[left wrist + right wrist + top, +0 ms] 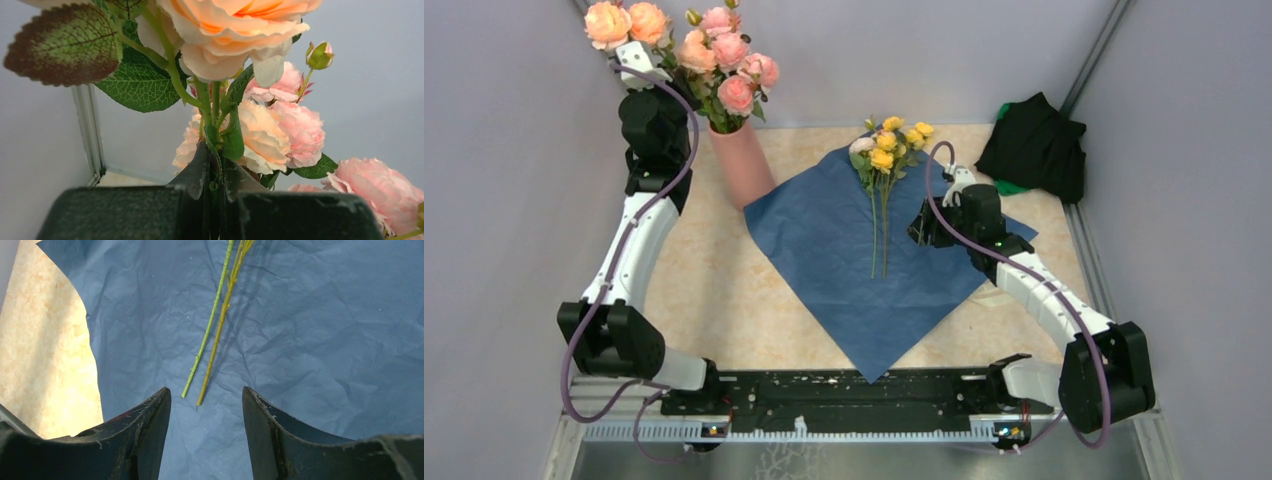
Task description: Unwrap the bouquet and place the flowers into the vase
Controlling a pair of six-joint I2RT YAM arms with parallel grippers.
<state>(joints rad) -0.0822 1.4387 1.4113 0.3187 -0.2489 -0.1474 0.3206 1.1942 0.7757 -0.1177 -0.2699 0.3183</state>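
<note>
Overhead, paper [824, 250] lies opened flat as a blue diamond on the table [714, 300]. Near corner points at the base rail; left corner sits just beside the vase [744, 165] foot, contact not clear.

Flowers [886, 150] lie loose on the paper, blooms at its far corner, stems [215, 325] running straight toward the near side. Two stem ends lie side by side, well inside the paper's edges.

Right gripper [921, 228]: over the paper's right half, just right of the stems. Released, jaws apart, nothing between them. Wrist view puts the stem ends just ahead of the gap, slightly toward the left finger [150, 420]. Paper edge and bare table show off to that side.

Left gripper [637, 58]: raised at the far left corner, close to the wall. Clenched on the roses [724, 60], fingers pinching green stalks below a peach bloom. More roses stand in the vase.

Open room: a broad bare strip of table between left arm and paper. Black cloth [1034, 148] is heaped in the far right corner, apart from the paper.
</note>
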